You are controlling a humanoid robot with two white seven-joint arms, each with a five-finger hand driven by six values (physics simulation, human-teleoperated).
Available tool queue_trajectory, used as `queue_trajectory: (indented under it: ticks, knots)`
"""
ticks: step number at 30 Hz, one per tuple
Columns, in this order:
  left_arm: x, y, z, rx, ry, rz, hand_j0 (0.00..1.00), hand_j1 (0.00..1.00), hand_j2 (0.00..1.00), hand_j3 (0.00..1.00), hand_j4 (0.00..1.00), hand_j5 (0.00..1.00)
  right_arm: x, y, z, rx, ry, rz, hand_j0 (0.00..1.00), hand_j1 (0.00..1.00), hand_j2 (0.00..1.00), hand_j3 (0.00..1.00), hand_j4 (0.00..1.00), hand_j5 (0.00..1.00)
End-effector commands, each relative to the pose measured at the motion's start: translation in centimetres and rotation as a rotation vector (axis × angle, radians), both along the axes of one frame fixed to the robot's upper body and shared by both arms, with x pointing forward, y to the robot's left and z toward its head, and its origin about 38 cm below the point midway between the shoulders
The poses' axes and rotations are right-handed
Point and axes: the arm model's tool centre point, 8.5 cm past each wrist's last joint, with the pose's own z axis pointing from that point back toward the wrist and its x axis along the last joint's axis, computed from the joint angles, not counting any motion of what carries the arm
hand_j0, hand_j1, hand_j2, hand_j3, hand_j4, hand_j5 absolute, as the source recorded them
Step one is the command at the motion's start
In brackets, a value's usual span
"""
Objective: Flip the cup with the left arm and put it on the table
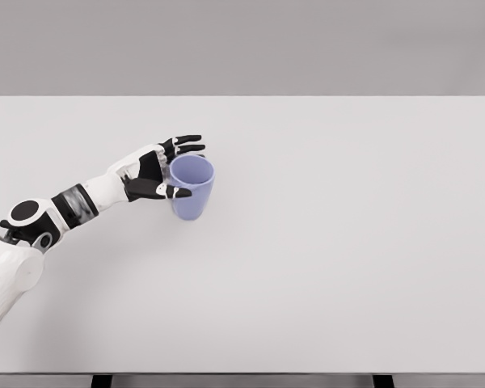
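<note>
Cup standing mouth-up on the white surface, left of centre.
Head view: the left hand is cupping its rim side, thumb in front and fingers behind, partly spread; whether they are actually pressing on it is hard to make out.

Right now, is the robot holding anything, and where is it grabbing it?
The left hand is at the purple cup, near its rim, thumb in front and fingers behind. Whether it actually grips cannot be told.

surface: white table | on it: lavender cup, upright, mouth up, left of centre
</note>
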Motion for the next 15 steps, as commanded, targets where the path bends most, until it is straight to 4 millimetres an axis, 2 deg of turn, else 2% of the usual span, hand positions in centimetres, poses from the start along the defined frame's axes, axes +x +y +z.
queue_trajectory:
  ticks: [1, 12, 15]
  knots:
    - [0.0, 0.0, 0.1, -0.006, 0.001, 0.000, 0.96, 0.96, 0.96, 0.96, 0.96, 0.96, 0.0, 0.0, 0.0, 0.000, 0.000, 0.000, 1.00, 1.00, 1.00, 1.00, 1.00, 1.00]
    - [0.0, 0.5, 0.5, -0.006, -0.011, 0.008, 0.97, 0.97, 0.97, 0.97, 0.97, 0.97, 0.0, 0.0, 0.0, 0.000, 0.000, 0.000, 1.00, 1.00, 1.00, 1.00, 1.00, 1.00]
    - [0.5, 2.8, 2.1, 0.026, -0.052, 0.038, 0.99, 0.99, 0.99, 0.99, 0.99, 0.99, 0.0, 0.0, 0.0, 0.000, 0.000, 0.000, 1.00, 1.00, 1.00, 1.00, 1.00, 1.00]
